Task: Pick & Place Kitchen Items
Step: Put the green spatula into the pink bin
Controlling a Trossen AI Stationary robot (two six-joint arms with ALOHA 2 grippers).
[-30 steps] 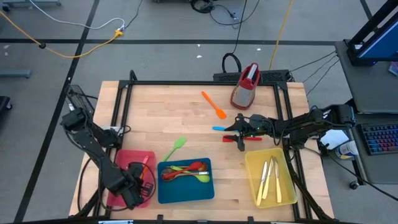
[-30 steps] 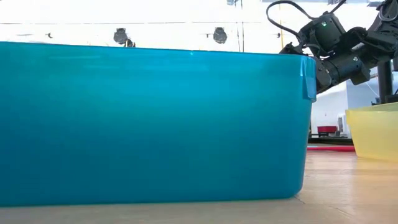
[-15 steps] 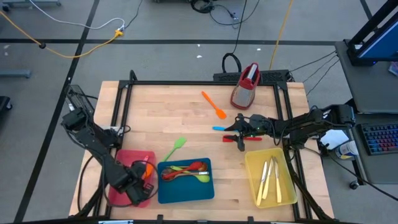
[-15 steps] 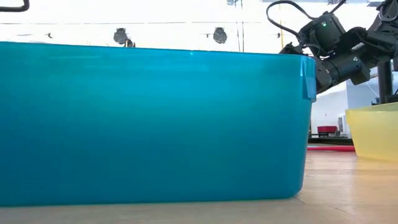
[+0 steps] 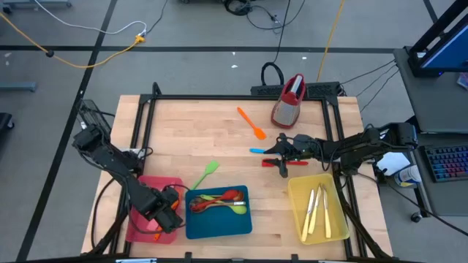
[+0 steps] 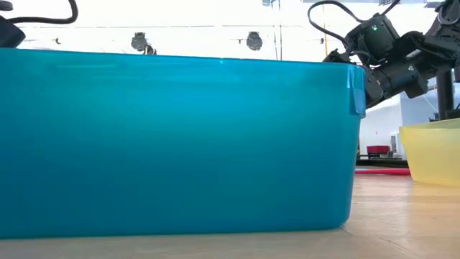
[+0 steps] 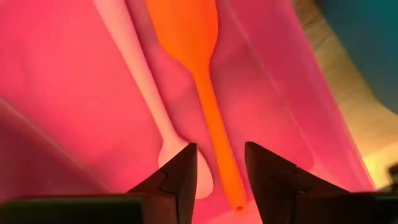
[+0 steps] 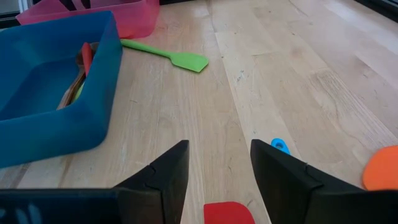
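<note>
The red spatula [image 8: 227, 213] is seen just beneath the right gripper [image 8: 217, 171], whose fingers are spread apart; the left gripper [image 7: 219, 171] is parted over an orange spatula [image 7: 198, 68].

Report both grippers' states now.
Left gripper: open over the red tray, holding nothing.
Right gripper: open above the red spatula, holding nothing.

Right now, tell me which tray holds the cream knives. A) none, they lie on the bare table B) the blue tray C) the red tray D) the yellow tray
D: in the high view the cream knives lie inside the yellow tray, at the table's near right corner.
</note>
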